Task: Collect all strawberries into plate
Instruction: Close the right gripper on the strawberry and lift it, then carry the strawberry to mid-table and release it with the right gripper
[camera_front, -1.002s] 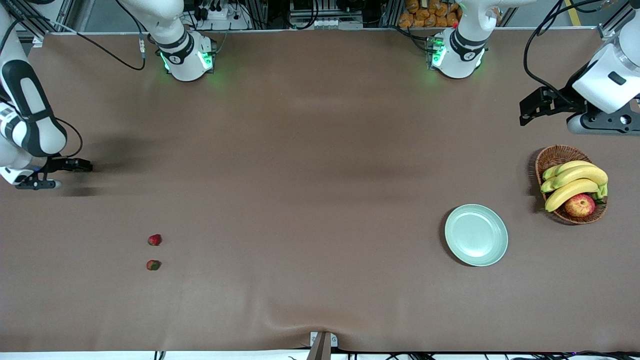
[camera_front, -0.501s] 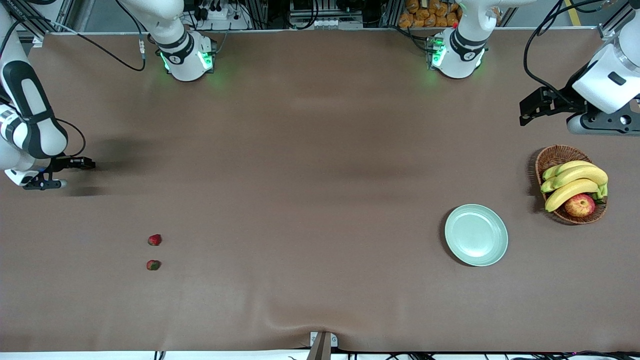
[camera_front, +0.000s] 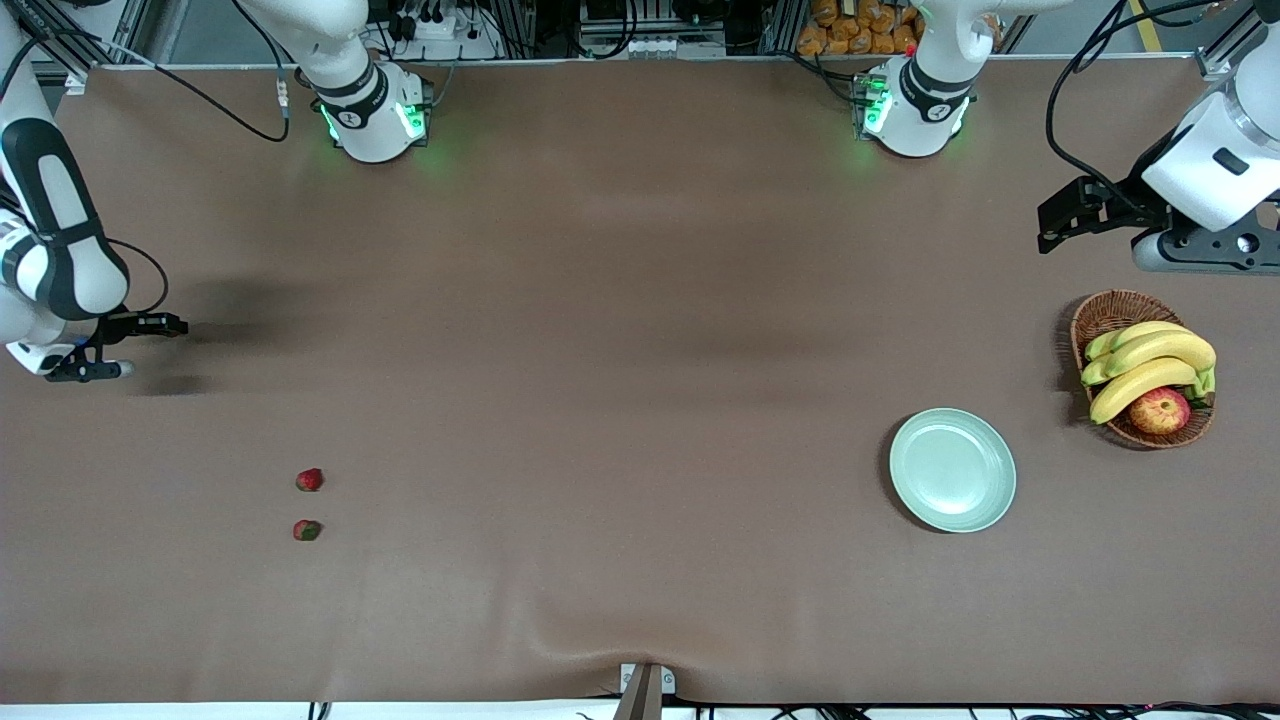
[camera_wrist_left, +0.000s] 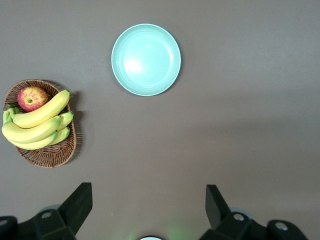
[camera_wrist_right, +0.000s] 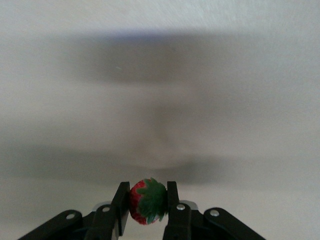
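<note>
Over at its own end of the table the right gripper (camera_wrist_right: 146, 207) pinches a strawberry (camera_wrist_right: 148, 201), two more strawberries (camera_front: 309, 480) lie well apart from the plate (camera_front: 952, 470), and the left gripper (camera_wrist_left: 147, 207) waits spread wide.

Glossy smooth plate (camera_front: 952, 470), woven wicker basket (camera_front: 1110, 312), matt brown tabletop (camera_front: 620, 400).

Two strawberries (camera_front: 309, 480) (camera_front: 307, 530) lie close together, lower left of front view, one nearer camera. Third strawberry (camera_wrist_right: 148, 201), red, green leafy top, pinched in right end effector (camera_wrist_right: 146, 206). Plate (camera_front: 952, 470) mint-green, round, glossy, nothing on it, lower right.
</note>
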